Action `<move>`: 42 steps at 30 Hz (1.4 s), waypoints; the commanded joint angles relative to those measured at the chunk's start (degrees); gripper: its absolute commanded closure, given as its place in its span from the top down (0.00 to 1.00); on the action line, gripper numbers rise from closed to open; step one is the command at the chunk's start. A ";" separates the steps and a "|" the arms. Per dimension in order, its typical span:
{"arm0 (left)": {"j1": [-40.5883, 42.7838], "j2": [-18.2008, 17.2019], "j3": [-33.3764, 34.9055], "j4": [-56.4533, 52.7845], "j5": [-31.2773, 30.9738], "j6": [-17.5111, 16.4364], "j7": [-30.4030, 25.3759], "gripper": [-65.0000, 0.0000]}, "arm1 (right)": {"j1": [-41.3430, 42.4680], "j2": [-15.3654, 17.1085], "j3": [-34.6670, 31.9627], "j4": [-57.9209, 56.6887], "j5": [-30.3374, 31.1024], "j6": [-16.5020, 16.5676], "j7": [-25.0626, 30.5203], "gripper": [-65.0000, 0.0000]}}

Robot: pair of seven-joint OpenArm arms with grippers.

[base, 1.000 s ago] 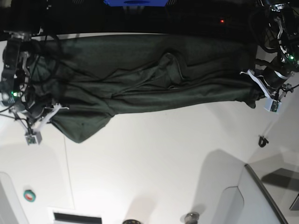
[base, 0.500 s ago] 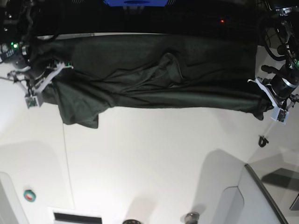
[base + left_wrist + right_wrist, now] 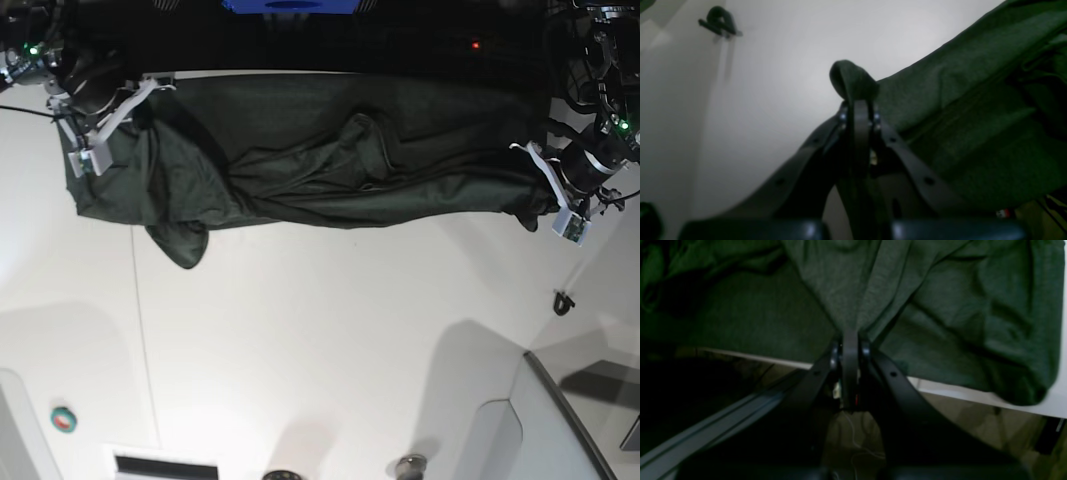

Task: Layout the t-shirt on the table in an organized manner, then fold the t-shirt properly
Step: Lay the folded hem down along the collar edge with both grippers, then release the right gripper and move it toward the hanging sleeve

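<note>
The dark green t-shirt lies stretched in a long wrinkled band across the far part of the white table. On the base view's left my right gripper is shut on one end of the t-shirt near the table's far edge. The right wrist view shows that gripper pinching a ridge of the t-shirt, with the table's edge just below. On the base view's right my left gripper is shut on the other end. In the left wrist view a cloth fold pokes out above its closed fingers.
A small black hook sits on the table at the right, also in the left wrist view as the hook. A thin dark seam runs down the left side. A green and red round knob is front left. A grey moulded panel fills the front right.
My right gripper has carried its end of the t-shirt toward the table's far edge, dragging that end back with it. The left gripper has shifted only slightly and still holds.
</note>
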State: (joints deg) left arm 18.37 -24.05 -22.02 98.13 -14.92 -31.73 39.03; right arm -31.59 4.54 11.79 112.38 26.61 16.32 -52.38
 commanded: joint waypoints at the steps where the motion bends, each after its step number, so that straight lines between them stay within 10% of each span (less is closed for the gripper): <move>1: -0.30 -1.05 -0.44 0.82 -0.42 0.21 -1.09 0.00 | -0.19 0.78 -0.93 0.28 0.69 -0.01 0.64 0.01; 8: -0.30 -1.22 -0.44 0.73 -0.42 0.30 -1.09 0.00 | 2.89 2.63 -4.98 -7.10 0.69 -0.36 0.56 0.06; 14: 0.13 -1.05 -0.44 -2.35 -0.42 0.30 -1.18 0.00 | 5.09 2.19 -1.46 -1.12 0.69 -0.45 0.82 0.44; 20: 0.31 -0.78 -0.35 -3.49 -0.42 0.30 -1.18 0.00 | 23.46 3.68 -1.37 -10.00 -1.25 -0.45 -0.15 0.45; 27: 0.13 -0.69 -0.35 -3.75 -0.42 0.30 -1.18 0.00 | 45.62 3.68 -12.98 -42.44 -17.07 -0.45 0.47 0.45; 36: 0.05 -0.69 -0.35 -3.75 -0.51 0.30 -1.18 0.00 | 48.78 2.45 -15.00 -52.29 -17.78 -0.45 7.15 0.51; 39: -0.04 -0.69 -0.35 -3.75 -0.51 0.30 -1.18 0.00 | 49.13 2.45 -15.09 -55.98 -17.78 -0.36 10.58 0.41; 42: 0.05 -0.69 -0.35 -3.75 -0.51 0.30 -1.18 0.00 | 49.13 2.45 -14.65 -56.33 -17.60 -0.27 11.63 0.06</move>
State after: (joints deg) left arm 18.74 -23.68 -21.91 93.51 -15.05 -31.55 38.81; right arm 16.16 6.59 -3.20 55.35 8.99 15.88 -41.50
